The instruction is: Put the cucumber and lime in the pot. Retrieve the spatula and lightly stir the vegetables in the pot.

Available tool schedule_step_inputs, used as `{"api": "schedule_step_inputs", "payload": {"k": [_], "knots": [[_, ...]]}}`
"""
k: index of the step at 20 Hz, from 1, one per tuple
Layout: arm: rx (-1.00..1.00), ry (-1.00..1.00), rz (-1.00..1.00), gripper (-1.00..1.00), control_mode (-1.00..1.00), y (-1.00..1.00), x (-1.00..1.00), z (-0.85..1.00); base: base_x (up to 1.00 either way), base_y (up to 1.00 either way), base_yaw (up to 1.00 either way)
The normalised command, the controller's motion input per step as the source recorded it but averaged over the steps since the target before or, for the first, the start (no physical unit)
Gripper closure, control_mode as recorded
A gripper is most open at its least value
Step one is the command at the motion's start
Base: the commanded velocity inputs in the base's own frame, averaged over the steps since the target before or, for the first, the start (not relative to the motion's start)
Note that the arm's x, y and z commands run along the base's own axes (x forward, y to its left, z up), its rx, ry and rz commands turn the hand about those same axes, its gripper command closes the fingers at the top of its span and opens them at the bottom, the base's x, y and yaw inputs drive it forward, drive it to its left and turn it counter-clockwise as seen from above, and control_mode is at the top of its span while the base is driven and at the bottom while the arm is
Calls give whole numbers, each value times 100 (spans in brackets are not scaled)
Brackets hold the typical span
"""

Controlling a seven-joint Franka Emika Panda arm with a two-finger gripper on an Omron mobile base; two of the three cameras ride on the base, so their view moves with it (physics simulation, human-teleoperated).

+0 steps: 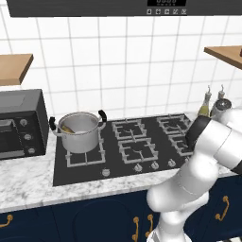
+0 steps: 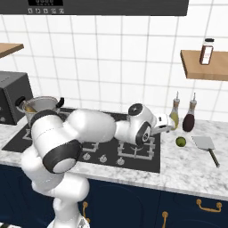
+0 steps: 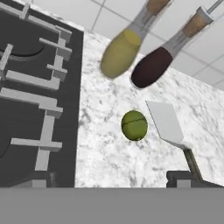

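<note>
The gripper (image 2: pixel 173 124) hung above the counter (image 2: pixel 187 164) beside the stove's (image 2: pixel 133 156) right edge; I could not tell its opening. The lime (image 3: pixel 134 125) lay below, by the spatula (image 3: pixel 168 122). The cucumber (image 1: pixel 66 129), probably, sat in the pot (image 1: pixel 80 133).

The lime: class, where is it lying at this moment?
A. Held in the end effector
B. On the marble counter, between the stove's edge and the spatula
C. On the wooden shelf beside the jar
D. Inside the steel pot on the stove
B. The lime rests on the marble counter, with the stove on one side and the spatula on the other; the right base view shows the same.
</note>
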Motion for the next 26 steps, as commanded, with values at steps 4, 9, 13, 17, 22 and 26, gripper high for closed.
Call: {"api": "schedule_step_inputs", "payload": {"k": [4, 9, 13, 17, 22, 26], "knots": [[6, 0, 0, -100, -100, -75, 28, -4, 0, 0, 0], [14, 0, -3, -100, -100, -64, 27, 7, 0, 0, 0], [30, 1, -5, -100, -100, -68, 23, 5, 0, 0, 0], [14, 1, -3, -100, -100, -51, 1, -24, 0, 0, 0], [0, 0, 0, -100, -100, -13, 23, -21, 0, 0, 0], [0, 0, 0, -100, -100, 0, 51, -8, 0, 0, 0]]}}
